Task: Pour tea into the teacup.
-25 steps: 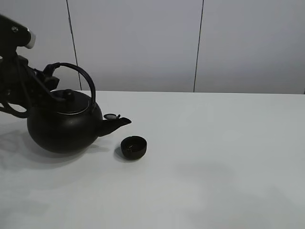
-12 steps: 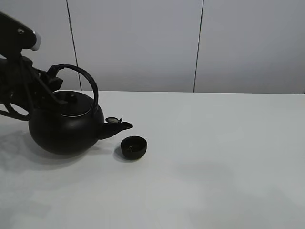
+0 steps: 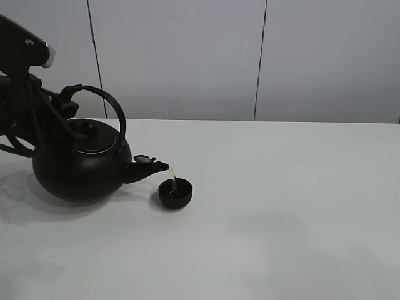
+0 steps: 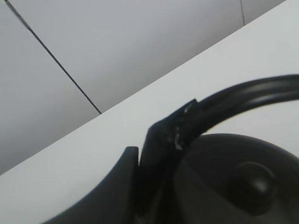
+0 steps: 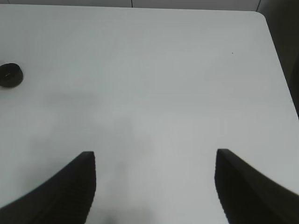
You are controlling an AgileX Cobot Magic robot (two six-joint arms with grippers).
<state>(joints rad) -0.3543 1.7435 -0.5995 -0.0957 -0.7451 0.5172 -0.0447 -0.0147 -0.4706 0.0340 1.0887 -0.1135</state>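
Yellowish tea (image 3: pixel 174 177) now streams from kettle (image 3: pixel 78 172) into teacup (image 3: pixel 175 194); kettle tipped further.

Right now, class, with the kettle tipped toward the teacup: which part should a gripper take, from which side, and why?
Take the kettle by its arched handle, low on the end opposite the spout, approaching from behind. The round body offers nothing to pinch, and this keeps the spout free over the teacup. The left gripper is shut on the handle there.
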